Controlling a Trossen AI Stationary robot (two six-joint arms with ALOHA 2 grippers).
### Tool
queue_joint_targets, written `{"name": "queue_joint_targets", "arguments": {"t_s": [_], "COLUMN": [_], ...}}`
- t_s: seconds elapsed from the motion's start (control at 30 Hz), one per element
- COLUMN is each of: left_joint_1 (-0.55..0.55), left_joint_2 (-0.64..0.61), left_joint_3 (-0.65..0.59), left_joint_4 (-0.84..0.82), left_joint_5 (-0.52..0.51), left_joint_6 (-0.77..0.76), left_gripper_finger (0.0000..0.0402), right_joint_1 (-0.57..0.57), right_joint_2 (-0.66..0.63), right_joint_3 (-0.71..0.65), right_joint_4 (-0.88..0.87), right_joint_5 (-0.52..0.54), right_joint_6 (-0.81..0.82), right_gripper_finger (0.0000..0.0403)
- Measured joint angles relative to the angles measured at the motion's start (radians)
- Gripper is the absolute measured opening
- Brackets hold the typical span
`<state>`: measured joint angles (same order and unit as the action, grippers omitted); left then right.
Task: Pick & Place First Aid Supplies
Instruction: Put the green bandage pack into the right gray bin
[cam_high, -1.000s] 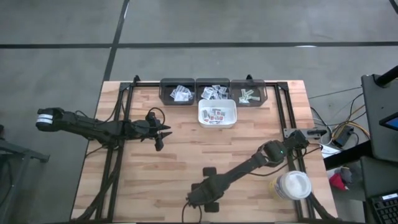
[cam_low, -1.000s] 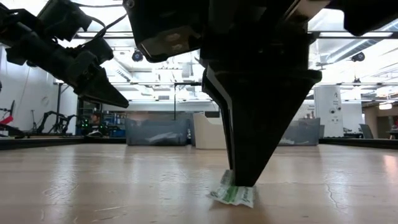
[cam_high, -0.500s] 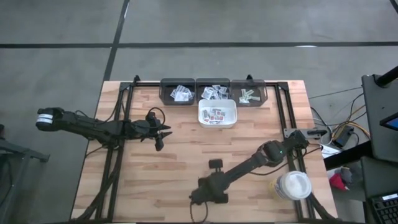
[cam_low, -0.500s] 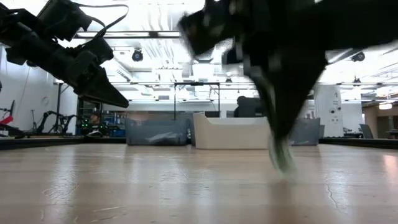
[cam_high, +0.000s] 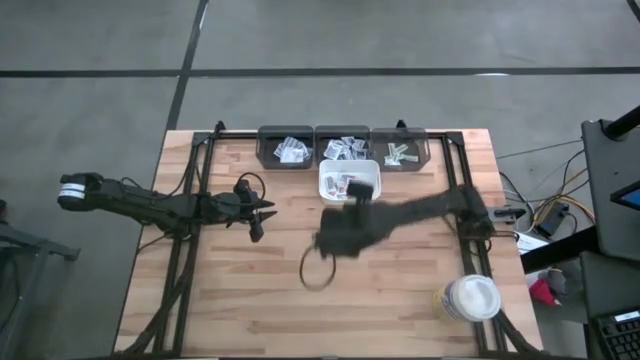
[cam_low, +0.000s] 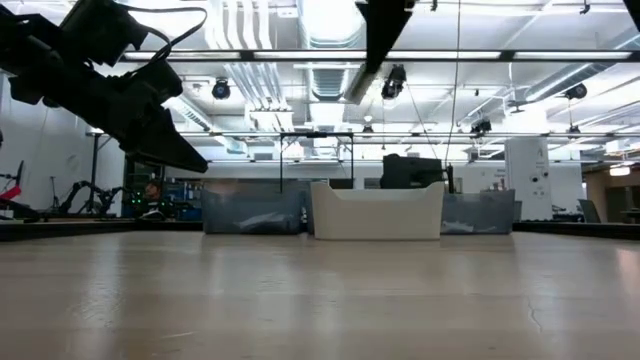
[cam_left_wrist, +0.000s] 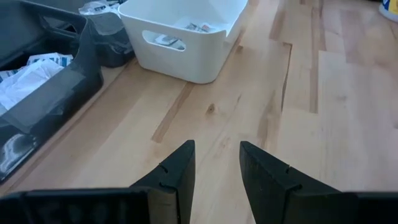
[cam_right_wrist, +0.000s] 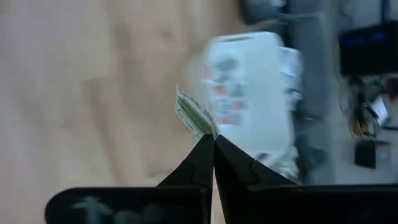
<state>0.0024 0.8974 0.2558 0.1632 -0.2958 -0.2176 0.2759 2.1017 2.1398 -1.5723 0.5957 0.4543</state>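
Grey concrete floor all around, crossed by dark seam lines. A pale wooden plank surface at the centre, bordered by a black metal frame. To one side, a dark cabinet with a tangle of cables beside it. Beyond, in the low view, a wide workshop hall: white ceiling ducts, bright strip lights, a white column, dim equipment along the far wall.
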Motion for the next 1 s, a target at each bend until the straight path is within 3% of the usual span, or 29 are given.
{"name": "queue_joint_targets", "arguments": {"t_s": [0.23,0.47,0.73,1.0], "left_joint_1": [0.0,0.0,0.001,0.001], "left_joint_2": [-0.001,-0.06,-0.31,-0.608], "left_joint_3": [0.0,0.0,0.0,0.0], "left_joint_4": [0.006,0.082,-0.014,-0.24], "left_joint_5": [0.067,0.289,0.293,0.239], "left_joint_6": [-0.022,0.015,0.056,0.068], "left_gripper_finger": [0.0124,0.0124,0.0124,0.0124], "right_joint_1": [-0.232,-0.451,-0.653,-0.774], "right_joint_2": [-0.205,-0.388,-0.487,-0.452], "right_joint_3": [-0.176,-0.427,-0.666,-0.764], "right_joint_4": [0.006,0.114,0.363,0.445], "right_joint_5": [0.04,0.027,-0.075,-0.085], "right_joint_6": [-0.007,-0.058,-0.199,-0.143], "right_gripper_finger": [0.0008,0.0008,0.0008,0.0008]}}
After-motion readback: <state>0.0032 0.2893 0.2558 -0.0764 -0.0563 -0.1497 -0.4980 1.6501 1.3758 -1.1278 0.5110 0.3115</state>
